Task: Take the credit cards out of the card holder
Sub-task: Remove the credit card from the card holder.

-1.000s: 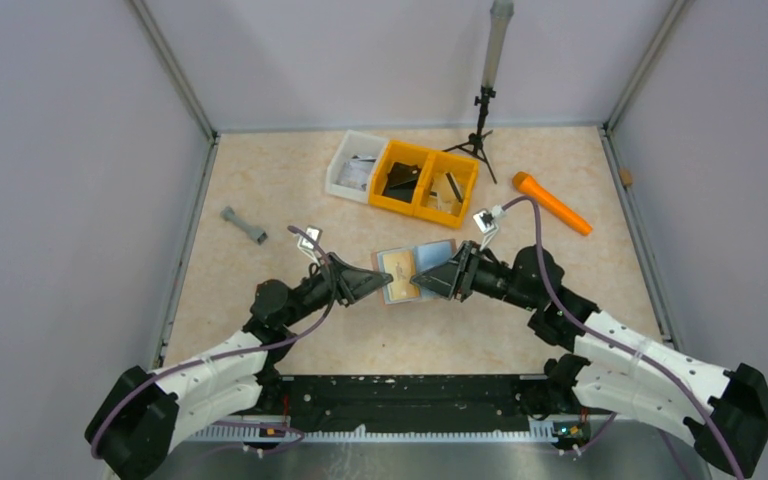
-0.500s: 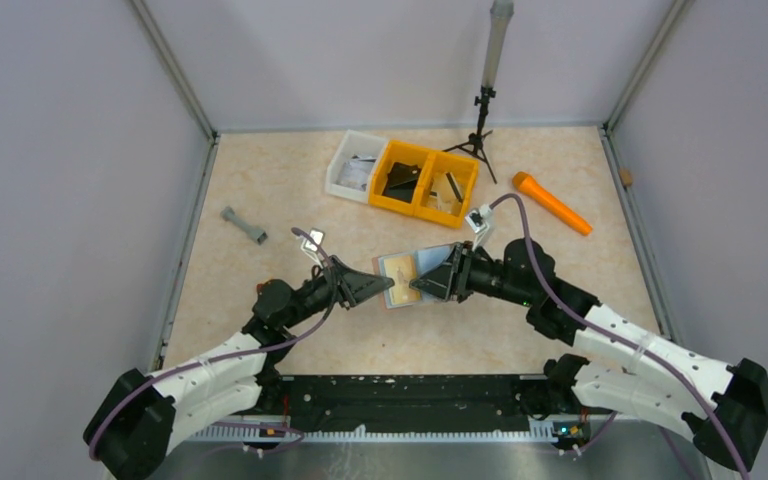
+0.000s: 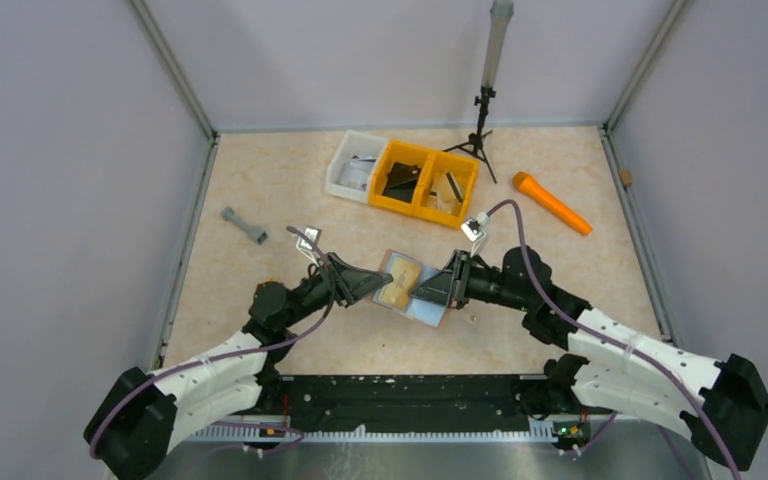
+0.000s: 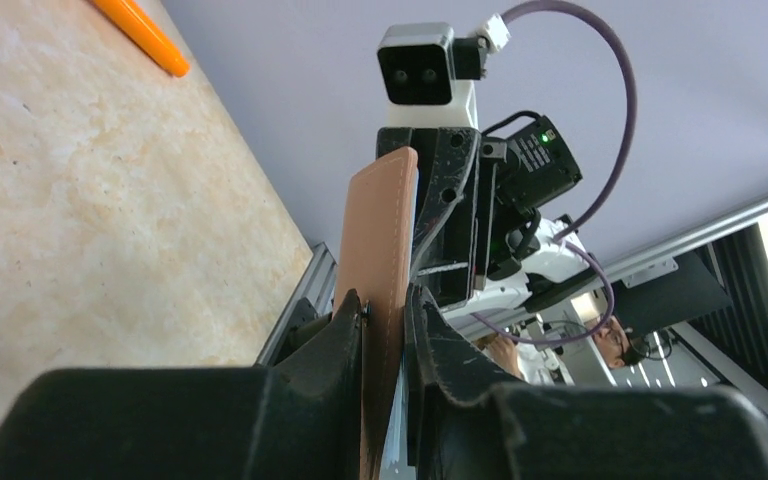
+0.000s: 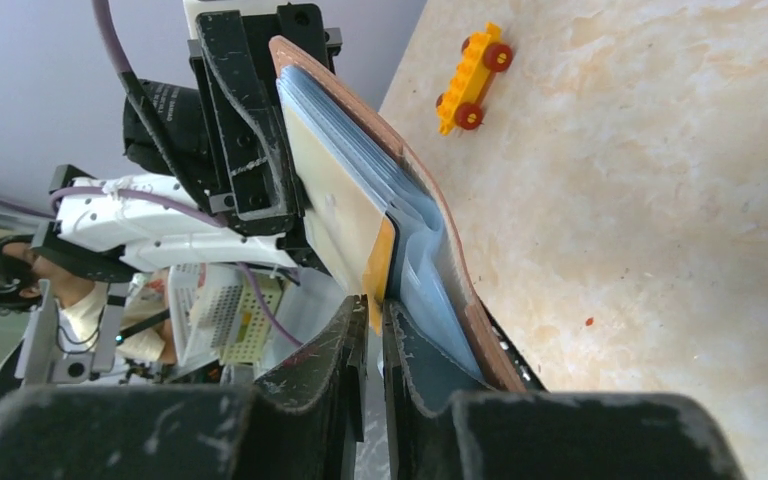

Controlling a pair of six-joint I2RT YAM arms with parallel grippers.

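Pulling a card free looks to be the step in hand: the left gripper (image 4: 385, 300) is clamped on the leather edge of the card holder (image 4: 380, 230), which is held up over the table (image 3: 290, 200). The right gripper (image 5: 375, 305) is pinched nearly closed on a yellowish credit card (image 5: 335, 210) — next comes a straight draw outward, with the holder braced.

Leather look against plastic
Matt, stitched reddish-brown leather-like card holder (image 4: 385, 220) in the left gripper (image 4: 385, 300); glossy pale blue-grey plastic sleeves (image 5: 422, 262) and a smooth cream card (image 5: 332, 195) at the scuffed black right gripper (image 5: 372, 315).
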